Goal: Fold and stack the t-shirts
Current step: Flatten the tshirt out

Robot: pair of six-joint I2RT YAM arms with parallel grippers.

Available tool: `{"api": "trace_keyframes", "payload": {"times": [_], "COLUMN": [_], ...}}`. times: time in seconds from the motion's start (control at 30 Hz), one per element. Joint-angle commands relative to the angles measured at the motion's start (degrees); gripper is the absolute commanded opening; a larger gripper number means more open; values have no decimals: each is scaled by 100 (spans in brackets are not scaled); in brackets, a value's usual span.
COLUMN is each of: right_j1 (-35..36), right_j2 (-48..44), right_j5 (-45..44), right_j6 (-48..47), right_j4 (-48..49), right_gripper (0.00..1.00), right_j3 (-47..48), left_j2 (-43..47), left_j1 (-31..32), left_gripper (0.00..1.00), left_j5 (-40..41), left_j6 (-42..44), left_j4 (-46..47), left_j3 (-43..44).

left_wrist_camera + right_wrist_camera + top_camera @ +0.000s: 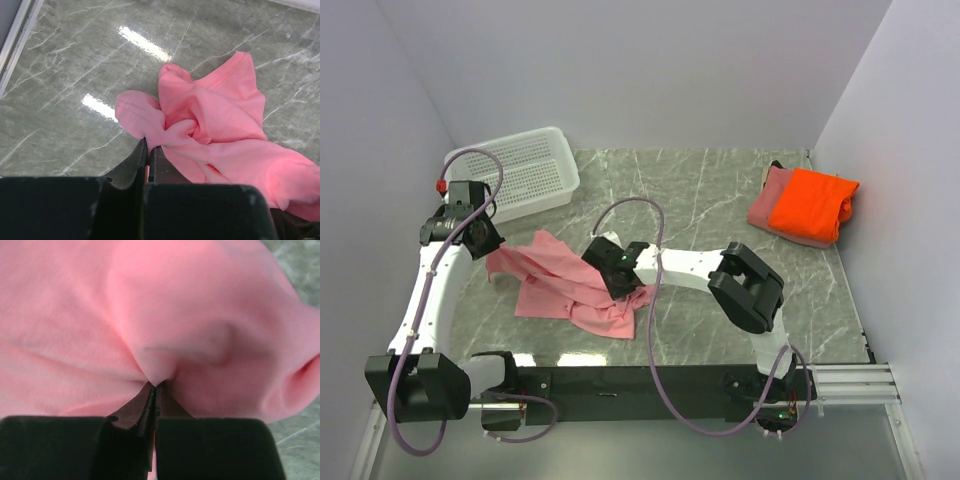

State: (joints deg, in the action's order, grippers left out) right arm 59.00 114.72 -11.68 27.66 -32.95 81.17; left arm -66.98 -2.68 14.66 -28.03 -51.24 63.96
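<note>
The left gripper [149, 145] is clamped on a bunched corner of the light pink t-shirt [565, 290] — the right gripper [154, 388] pinches another fold. The shirt lies crumpled mid-table [700, 190]; the bright orange t-shirt [812, 203] rests folded atop the dusty rose t-shirt [766, 206], far right.

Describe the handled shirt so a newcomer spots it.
On the marble table, look left of centre. The light pink shirt, pinched by the left end effector and right end effector, is crumpled; the orange shirt and rose shirt are folded.
</note>
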Motion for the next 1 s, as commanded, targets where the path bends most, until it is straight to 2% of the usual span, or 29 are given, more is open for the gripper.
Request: {"api": "trace_keyframes", "payload": {"times": [0.0,0.2,0.33,0.63,0.83,0.9,0.93,0.97], "right_j1": [-125,-521,-592,-609,-776,-864,-960,-987], "right_j2": [-256,-1512,-2294,-3024,-2948,-2728,-2448,-2297], "right_j5": [-501,-774,-1133,-1723,-1434,-1451,-1477,-1529], "right_j6": [152,336,266,292,135,117,160,196], "right_j4": [-54,-264,-702,-1652,-1285,-1092,-1073,-1091], "right_gripper": [0,0,0,0,0,7,20,27], "right_j3": [-223,-610,-480,-102,-540,-593,-567,-515], "left_j2": [203,326,396,589,686,686,721,730], "left_j1": [-66,-84,-84,-84,-84,-93,-93,-93], "left_gripper": [1,1,1,1,1,1,1,0], "left_j5": [117,90,-234,-507,-657,-701,-701,-692], "left_j6": [140,114,114,236,219,193,175,167], "left_j4": [-61,-184,-263,-202,-123,-62,-44,-18], "left_j3": [134,502,819,864,319,109,55,-32]}}
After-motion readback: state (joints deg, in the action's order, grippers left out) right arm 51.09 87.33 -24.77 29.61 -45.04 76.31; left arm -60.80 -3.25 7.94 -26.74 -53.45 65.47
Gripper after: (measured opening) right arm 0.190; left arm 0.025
